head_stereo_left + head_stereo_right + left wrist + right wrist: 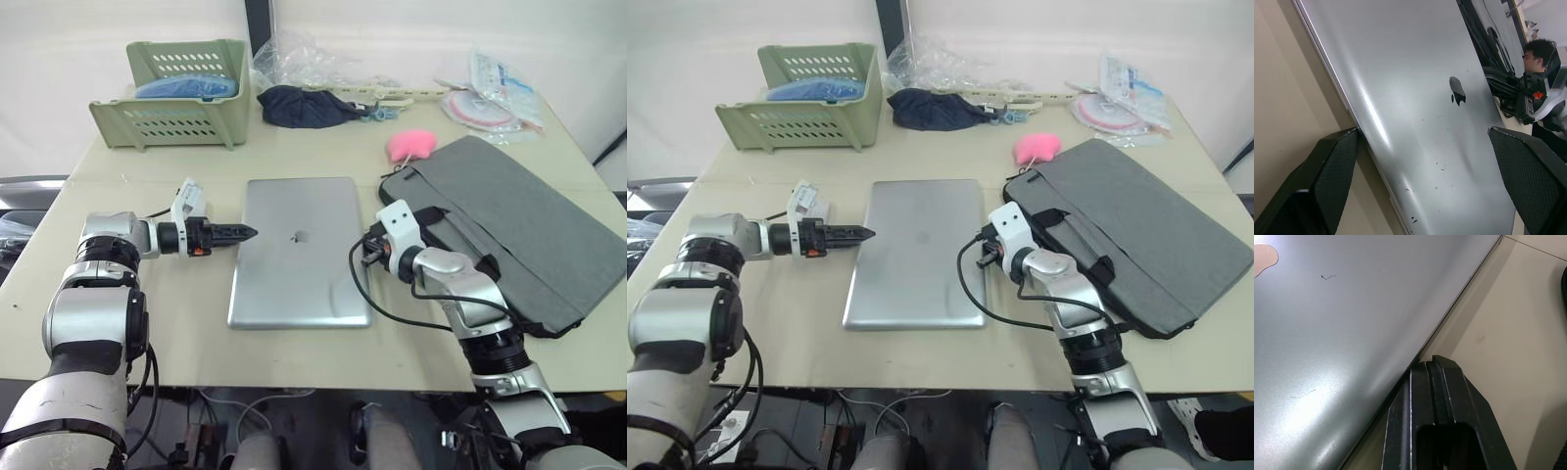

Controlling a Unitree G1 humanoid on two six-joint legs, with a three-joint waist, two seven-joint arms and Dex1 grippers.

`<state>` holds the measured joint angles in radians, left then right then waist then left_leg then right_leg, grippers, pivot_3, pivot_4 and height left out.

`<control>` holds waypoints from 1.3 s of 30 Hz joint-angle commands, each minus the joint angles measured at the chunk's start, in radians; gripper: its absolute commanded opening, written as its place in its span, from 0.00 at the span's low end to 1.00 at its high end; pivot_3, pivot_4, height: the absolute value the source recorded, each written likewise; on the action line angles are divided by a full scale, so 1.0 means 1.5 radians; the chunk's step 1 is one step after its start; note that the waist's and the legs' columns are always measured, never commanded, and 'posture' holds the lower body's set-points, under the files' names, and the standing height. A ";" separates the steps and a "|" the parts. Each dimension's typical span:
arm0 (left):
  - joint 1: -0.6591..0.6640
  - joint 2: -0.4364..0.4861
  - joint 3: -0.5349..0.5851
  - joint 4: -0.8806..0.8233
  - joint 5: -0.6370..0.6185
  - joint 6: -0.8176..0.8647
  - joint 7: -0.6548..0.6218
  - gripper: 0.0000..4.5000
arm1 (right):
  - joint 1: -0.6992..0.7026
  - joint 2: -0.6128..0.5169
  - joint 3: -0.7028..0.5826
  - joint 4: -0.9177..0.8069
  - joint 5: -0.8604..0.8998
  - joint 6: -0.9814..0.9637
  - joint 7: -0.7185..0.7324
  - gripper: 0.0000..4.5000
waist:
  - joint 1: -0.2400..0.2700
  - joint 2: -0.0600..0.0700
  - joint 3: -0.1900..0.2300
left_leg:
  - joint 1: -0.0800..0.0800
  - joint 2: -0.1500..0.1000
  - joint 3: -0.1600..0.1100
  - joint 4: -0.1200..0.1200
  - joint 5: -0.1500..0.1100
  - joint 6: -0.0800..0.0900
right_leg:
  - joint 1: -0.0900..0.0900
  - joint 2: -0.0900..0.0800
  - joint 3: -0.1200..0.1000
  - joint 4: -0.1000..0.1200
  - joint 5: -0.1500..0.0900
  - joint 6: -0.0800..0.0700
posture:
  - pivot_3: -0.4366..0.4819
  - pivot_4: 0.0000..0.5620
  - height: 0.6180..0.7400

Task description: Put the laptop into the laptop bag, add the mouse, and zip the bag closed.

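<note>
so, on the table [196, 171]: one left gripper [247, 233], fingers spread wide at the left edge of the one laptop [299, 250], which lies flat, lid up, long axis running away from the robot. one right gripper [1432, 369], fingers pressed together, touches its right edge. one laptop bag [524, 230] lies farthest right, angled.

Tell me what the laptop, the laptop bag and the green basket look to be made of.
The laptop: brushed silver metal, probably aluminium; it has a soft sheen with light streaks and fine scratches in the left wrist view.
The laptop bag: matte grey woven fabric with black strap trim; no gloss.
The green basket: moulded plastic by its look, pale green, with slotted walls.
</note>
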<state>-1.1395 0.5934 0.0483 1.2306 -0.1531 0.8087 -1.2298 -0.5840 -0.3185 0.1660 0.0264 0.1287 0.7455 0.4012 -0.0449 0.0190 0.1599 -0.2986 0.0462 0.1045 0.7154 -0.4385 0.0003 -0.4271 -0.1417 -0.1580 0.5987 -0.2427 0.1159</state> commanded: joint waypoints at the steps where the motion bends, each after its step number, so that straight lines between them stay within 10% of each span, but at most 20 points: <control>1: 0.025 -0.024 -0.007 0.017 0.016 0.007 0.025 1.00 | -0.022 0.028 0.029 -0.015 0.005 -0.018 0.028 0.02 | -0.002 0.001 0.000 | 0.000 0.000 0.000 0.000 0.000 0.000 | 0.000 0.000 0.000 0.000 0.000 0.000 | 0.48 0.27 1.00; 39: 0.068 -0.037 0.056 -0.065 -0.052 0.156 -0.059 1.00 | 0.007 0.085 0.047 -0.015 -0.042 -0.032 0.059 0.02 | -0.028 0.001 -0.001 | 0.000 0.000 -0.001 -0.005 0.000 0.000 | -0.001 0.001 -0.001 -0.002 0.000 0.000 | 0.48 0.27 1.00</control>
<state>-1.0556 0.5714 0.1475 1.1373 -0.2179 1.0319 -1.3112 -0.5758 -0.2259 0.1874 0.0214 0.0324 0.7040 0.4387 -0.0874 0.0205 0.1588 -0.2980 0.0464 0.1034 0.7081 -0.4384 0.0000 -0.4283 -0.1409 -0.1595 0.5951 -0.2428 0.1159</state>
